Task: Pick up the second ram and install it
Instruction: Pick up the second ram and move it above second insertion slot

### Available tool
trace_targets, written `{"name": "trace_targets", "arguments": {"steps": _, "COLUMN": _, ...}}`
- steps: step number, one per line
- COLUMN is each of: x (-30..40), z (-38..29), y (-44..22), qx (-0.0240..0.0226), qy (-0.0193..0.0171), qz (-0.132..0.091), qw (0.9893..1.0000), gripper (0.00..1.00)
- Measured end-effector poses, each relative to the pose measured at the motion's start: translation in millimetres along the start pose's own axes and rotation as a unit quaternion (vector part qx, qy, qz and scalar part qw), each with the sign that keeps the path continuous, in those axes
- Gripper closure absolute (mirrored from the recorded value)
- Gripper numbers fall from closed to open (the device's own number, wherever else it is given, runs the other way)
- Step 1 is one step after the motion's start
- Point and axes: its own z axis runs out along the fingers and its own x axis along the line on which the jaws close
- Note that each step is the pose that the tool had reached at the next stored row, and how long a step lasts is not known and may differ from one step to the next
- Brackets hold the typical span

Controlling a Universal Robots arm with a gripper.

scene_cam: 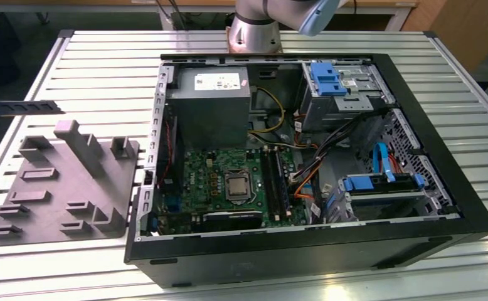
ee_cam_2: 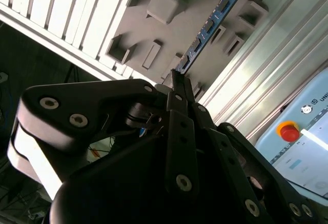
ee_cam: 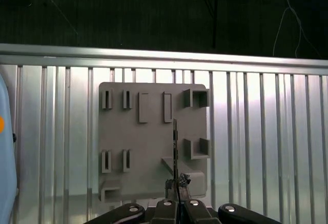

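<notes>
Gripper: fingers shut on one end of the second ram, which points edge-on toward the grey tray (end-grip likely leaves the contacts free). Open computer case: exterior view's right, motherboard exposed.

The second ram, in the gripper, hangs over the tray, which lies on the table at the exterior view's left of the open computer case.
</notes>
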Motion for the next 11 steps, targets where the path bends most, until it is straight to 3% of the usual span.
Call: {"name": "trace_targets", "arguments": {"steps": 11, "x": -0.2, "z": -0.4, "y": -8.4, "qx": 0.0000, "qy": 0.0001, "qz": 0.000, "qw": 1.0000, "gripper": 0.88}}
